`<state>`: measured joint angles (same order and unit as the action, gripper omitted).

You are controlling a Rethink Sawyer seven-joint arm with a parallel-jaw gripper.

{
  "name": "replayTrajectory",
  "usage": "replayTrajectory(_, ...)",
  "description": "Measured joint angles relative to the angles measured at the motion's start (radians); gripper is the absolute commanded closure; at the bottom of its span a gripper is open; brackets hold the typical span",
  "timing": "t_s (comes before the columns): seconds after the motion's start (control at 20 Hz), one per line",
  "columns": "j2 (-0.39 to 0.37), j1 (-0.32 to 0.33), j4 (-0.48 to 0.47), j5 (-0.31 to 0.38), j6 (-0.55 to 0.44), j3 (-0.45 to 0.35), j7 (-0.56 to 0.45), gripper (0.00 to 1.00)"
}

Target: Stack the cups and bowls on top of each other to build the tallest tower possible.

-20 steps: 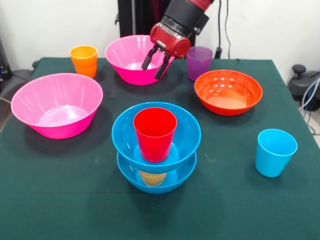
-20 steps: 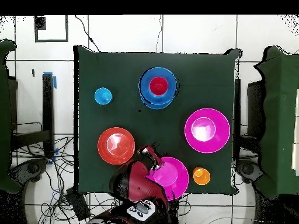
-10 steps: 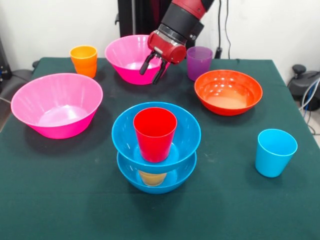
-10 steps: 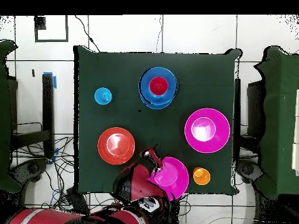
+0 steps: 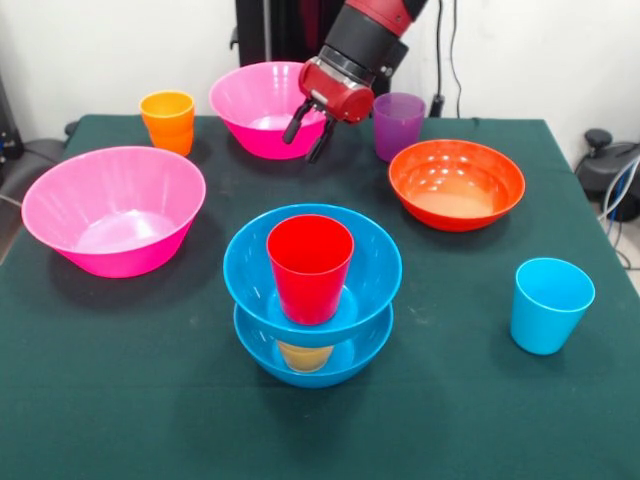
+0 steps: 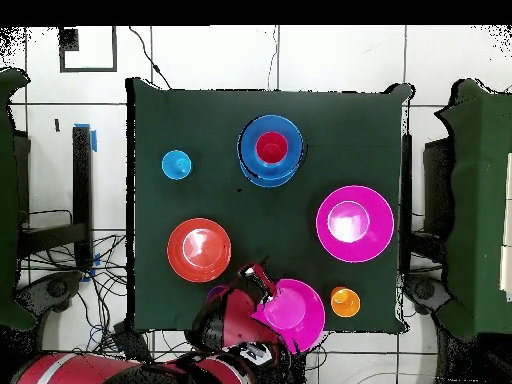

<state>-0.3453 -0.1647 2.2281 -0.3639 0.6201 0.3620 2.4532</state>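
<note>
The tower stands at the table's middle: a blue bowl (image 5: 350,358), a yellow cup (image 5: 303,355) inside it, a second blue bowl (image 5: 245,265) on that, and a red cup (image 5: 310,268) upright in the top bowl. My gripper (image 5: 302,146) is at the far side, its fingers open at the right rim of the far pink bowl (image 5: 255,110). From above, the gripper (image 6: 262,281) and this bowl (image 6: 295,314) sit near the robot's edge. The other pink bowl (image 5: 110,210) rests at the left. The light blue cup (image 5: 550,305) stands alone at the right.
The orange-red bowl (image 5: 456,183) sits right of centre at the back. The purple cup (image 5: 399,125) stands just right of the gripper. The orange cup (image 5: 168,120) stands at the far left corner. The dark green cloth (image 5: 120,400) covers the table.
The gripper has drawn back toward the robot and come down a little. The far pink bowl has moved with it, shifted toward the table's far edge. Nothing else has moved.
</note>
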Motion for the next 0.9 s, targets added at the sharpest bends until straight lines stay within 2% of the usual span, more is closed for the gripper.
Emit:
replayTrajectory(0.35, -0.008, -0.018, 0.026, -0.002, 0.0, 0.0, 0.0, 0.0)
replayTrajectory(0.9, -0.1, -0.045, 0.03, -0.016, -0.01, 0.003, 0.0, 0.0)
